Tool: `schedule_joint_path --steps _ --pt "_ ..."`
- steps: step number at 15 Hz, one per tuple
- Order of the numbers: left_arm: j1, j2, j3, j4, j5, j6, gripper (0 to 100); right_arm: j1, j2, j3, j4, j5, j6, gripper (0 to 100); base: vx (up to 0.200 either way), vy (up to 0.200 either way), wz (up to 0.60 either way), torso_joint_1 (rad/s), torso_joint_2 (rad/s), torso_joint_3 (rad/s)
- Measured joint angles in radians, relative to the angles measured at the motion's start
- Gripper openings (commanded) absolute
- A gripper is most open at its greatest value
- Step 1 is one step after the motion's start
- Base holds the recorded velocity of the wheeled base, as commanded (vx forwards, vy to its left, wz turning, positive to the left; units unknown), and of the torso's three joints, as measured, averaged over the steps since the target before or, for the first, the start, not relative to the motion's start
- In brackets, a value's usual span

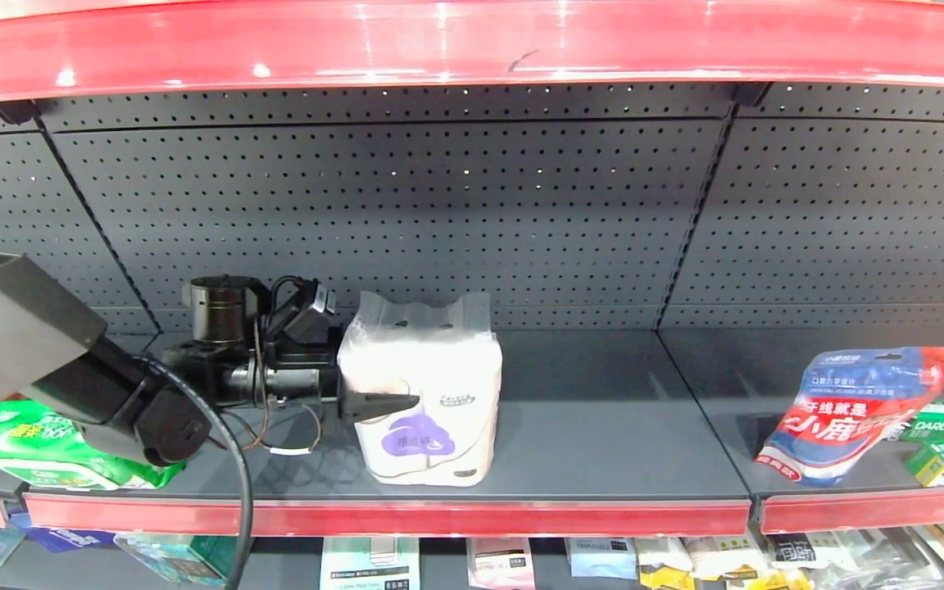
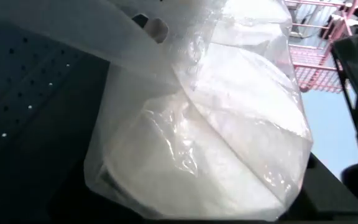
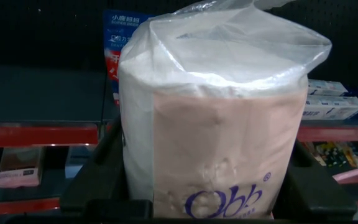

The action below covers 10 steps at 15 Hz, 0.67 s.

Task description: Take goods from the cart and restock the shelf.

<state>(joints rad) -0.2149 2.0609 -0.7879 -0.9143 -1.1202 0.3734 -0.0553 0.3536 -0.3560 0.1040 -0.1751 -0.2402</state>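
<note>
Grey shelf [image 1: 603, 426], red lip. Two white roll packs in clear wrap: left pack [image 1: 431, 352] upright on shelf, left of centre, pinched by left gripper [image 1: 402, 395]; right pack [image 3: 222, 93] at near right, clamped in right gripper [image 3: 201, 193]. One red-blue pouch [image 1: 849, 410] on shelf, far right.

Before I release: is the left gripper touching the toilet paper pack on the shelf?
Touching. In the head view a finger of the left gripper lies against the front of the toilet paper pack.
</note>
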Motion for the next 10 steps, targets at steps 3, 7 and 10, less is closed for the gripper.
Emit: schedule_joint_path --steps 3,7,10 --pt "0.000 -0.023 0.030 -0.002 -0.019 0.001 0 0.000 0.001 0.000 0.000 0.000 0.000 0 0.000 0.000 0.00 0.000 0.00 0.000" --pt "0.003 -0.032 0.058 -0.014 -0.026 0.009 0 0.000 0.007 -0.005 0.000 0.000 0.000 0 0.000 0.000 0.00 0.000 0.00 0.000" --pt "0.005 -0.028 0.052 -0.016 -0.027 0.004 0 0.000 0.013 -0.006 0.000 0.000 0.000 0 0.000 0.000 0.00 0.000 0.00 0.000"
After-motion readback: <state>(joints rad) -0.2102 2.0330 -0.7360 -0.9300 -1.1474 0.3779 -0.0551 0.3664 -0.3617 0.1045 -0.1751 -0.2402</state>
